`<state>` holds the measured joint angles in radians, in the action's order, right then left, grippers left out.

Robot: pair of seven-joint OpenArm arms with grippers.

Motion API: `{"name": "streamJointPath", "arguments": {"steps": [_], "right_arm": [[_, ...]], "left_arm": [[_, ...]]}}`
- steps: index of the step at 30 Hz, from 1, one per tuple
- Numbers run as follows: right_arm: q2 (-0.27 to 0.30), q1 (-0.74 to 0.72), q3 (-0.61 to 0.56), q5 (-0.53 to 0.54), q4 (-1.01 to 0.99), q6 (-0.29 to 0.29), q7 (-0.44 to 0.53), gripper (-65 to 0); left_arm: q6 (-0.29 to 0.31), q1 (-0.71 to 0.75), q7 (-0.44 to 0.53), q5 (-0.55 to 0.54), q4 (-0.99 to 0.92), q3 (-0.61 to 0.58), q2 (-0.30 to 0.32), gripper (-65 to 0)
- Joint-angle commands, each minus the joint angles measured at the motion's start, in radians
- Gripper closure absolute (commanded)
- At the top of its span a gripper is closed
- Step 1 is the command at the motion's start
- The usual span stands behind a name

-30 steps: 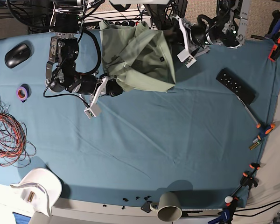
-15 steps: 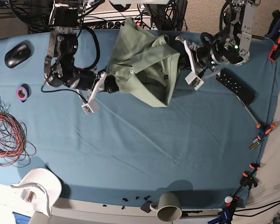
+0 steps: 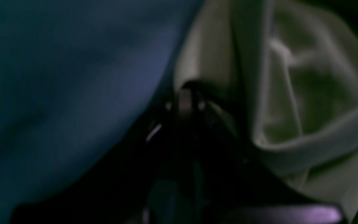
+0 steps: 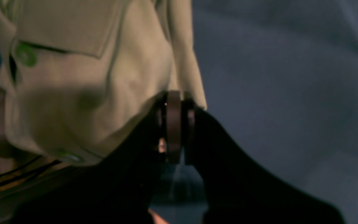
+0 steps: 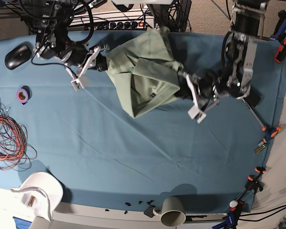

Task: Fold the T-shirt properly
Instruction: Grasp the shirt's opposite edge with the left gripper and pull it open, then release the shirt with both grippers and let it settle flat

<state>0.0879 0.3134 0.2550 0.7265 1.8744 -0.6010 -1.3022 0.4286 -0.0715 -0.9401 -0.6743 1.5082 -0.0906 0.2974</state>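
T-shirt [image 5: 145,76] fabric hangs bunched between my two grippers above the blue table cloth [image 5: 148,152], near its far edge. My left gripper [image 5: 181,88] pinches one side of it, and my right gripper [image 5: 104,63] pinches the other beside the green-buttoned placket [image 4: 26,57].

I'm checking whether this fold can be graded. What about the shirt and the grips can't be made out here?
- Base view: the left tool and right tool tips are buried in the T-shirt.
- Left wrist view: dark and blurred; the pinched fabric can't be identified.
- Right wrist view: blurred, shirt cut off by the frame edge.
- Sleeves and hem: hidden in the bunched folds.
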Motion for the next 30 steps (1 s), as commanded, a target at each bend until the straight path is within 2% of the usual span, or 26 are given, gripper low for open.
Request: {"name": "streamJointPath", "arguments": {"steps": [1,8,12,25,28,30], "right_arm": [[-0.013,0.011,0.002,0.010,0.017,-0.004,0.017,0.0],[-0.150,0.070,0.002,0.021,0.017,-0.003,0.040,0.0],[-0.198,0.092,0.002,0.025,0.017,0.008,0.047,0.0],[-0.207,0.138,0.003,0.012,0.017,0.018,0.068,0.0],[-0.207,0.138,0.009,0.001,0.017,0.019,0.072,0.0],[-0.207,0.138,0.018,0.001,0.017,0.018,0.075,0.0]], "left_arm": [[-0.014,-0.034,-0.002,0.031,-0.016,0.001,-0.006,0.0],[-0.002,-0.132,-0.003,0.031,-0.135,0.001,-0.104,0.0],[0.016,-0.156,-0.002,0.031,-0.180,0.000,-0.143,0.0],[0.014,-0.241,-0.002,0.082,-0.232,0.000,-0.145,0.0],[-0.022,-0.242,-0.001,0.112,-0.232,0.000,-0.145,0.0],[-0.023,-0.242,-0.001,0.130,-0.232,0.000,-0.144,0.0]]}}
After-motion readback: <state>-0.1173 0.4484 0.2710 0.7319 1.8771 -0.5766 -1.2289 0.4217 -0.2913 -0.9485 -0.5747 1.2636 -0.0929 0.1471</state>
